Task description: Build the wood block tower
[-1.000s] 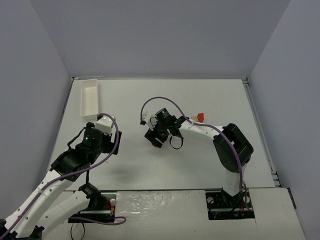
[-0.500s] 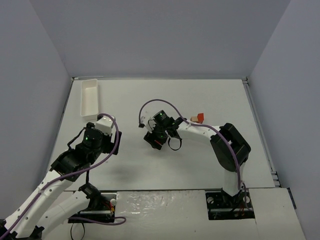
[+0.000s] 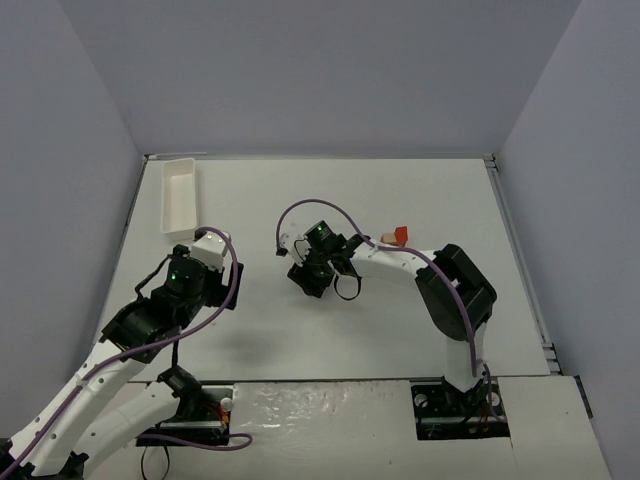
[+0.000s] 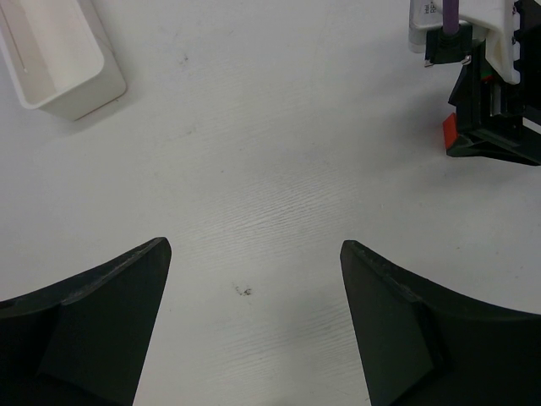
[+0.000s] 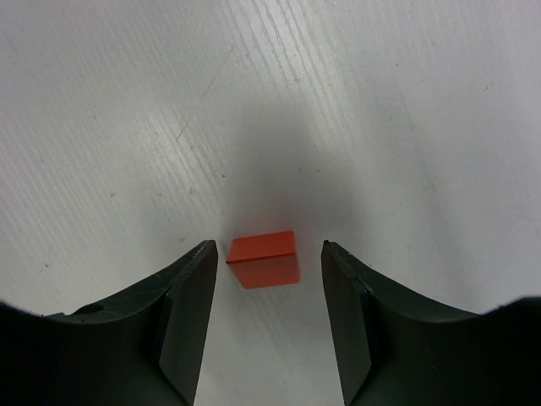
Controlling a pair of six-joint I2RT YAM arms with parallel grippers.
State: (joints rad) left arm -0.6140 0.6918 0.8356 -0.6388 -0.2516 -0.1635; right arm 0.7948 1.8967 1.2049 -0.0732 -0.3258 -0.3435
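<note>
A single red block (image 5: 264,259) lies on the white table between the fingers of my right gripper (image 5: 269,254). The jaws are open and touch neither side of it. In the top view the right gripper (image 3: 310,276) points down at mid-table and hides this block. The left wrist view shows a sliver of the block (image 4: 450,130) beside the right gripper. The wood block tower (image 3: 398,235), a red cube with a tan piece next to it, stands behind the right forearm. My left gripper (image 4: 254,254) is open and empty over bare table; in the top view it (image 3: 212,248) is left of centre.
A long white tray (image 3: 180,193) lies at the far left of the table and also shows in the left wrist view (image 4: 59,59). Grey walls close in the table at the back and on both sides. The right arm's purple cable (image 3: 330,208) loops above its wrist.
My right arm has shifted slightly to the left, with the gripper still over the red block. The left arm has not moved.
</note>
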